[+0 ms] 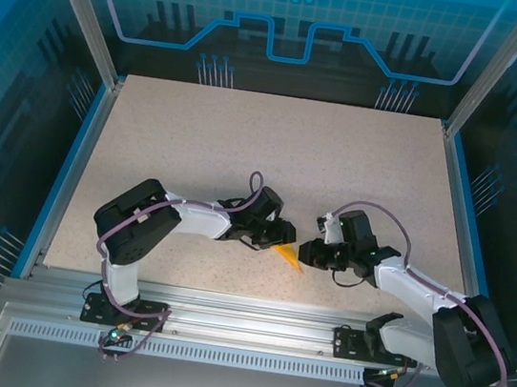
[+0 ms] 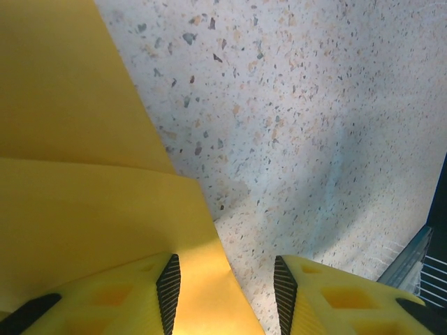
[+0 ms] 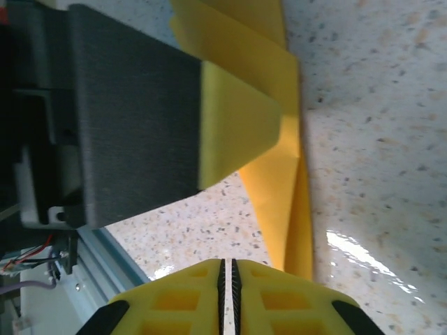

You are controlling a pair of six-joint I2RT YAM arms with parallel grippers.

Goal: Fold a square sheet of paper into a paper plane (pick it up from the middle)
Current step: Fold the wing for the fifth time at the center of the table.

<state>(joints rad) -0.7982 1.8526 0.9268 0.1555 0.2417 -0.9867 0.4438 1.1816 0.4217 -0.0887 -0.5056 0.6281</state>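
Observation:
The square sheet of paper (image 1: pixel 288 256) lies on the table between the two arms, orange-yellow and folded into a creased, pointed shape. My left gripper (image 1: pixel 270 236) is low over its left end. In the left wrist view the folded paper (image 2: pixel 84 209) runs under the left finger and into the gap of the open left gripper (image 2: pixel 223 283). My right gripper (image 1: pixel 311 253) sits just right of the paper's tip, shut with nothing between its pads (image 3: pixel 225 272). The right wrist view has the paper (image 3: pixel 279 188) ahead, with one of the left gripper's fingers (image 3: pixel 237 129) resting on it.
The speckled tabletop (image 1: pixel 273 157) stretches away behind both grippers. A metal rail (image 1: pixel 251 313) runs along the near edge, close to the paper. Blue-framed walls (image 1: pixel 69 167) close the table in on the sides.

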